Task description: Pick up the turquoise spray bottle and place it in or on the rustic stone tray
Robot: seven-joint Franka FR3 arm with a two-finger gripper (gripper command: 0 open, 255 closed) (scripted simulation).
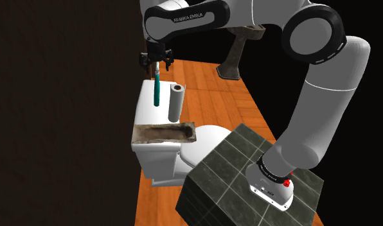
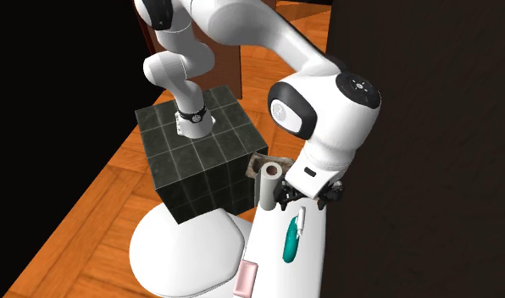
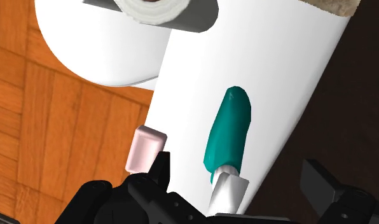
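The turquoise spray bottle [image 1: 157,90] [image 2: 290,243] [image 3: 230,132] stands upright with its white head up on the white toilet tank lid [image 1: 145,106]. My gripper [image 1: 157,60] [image 2: 308,198] [image 3: 239,177] hangs just above the bottle's head, open. Its black fingers [image 3: 160,169] stand apart on either side of the white head without touching it. The brown stone tray [image 1: 164,133] [image 2: 261,161] lies at the lid's other end, beyond a toilet paper roll [image 1: 175,101] [image 2: 269,181] [image 3: 158,9].
A small pink block [image 2: 247,278] [image 3: 145,147] lies on the lid beside the bottle. The toilet bowl [image 2: 187,254] and the dark tiled stand [image 1: 245,173] sit close by. A dark wall [image 2: 429,169] runs along the tank. The floor is orange wood [image 3: 48,114].
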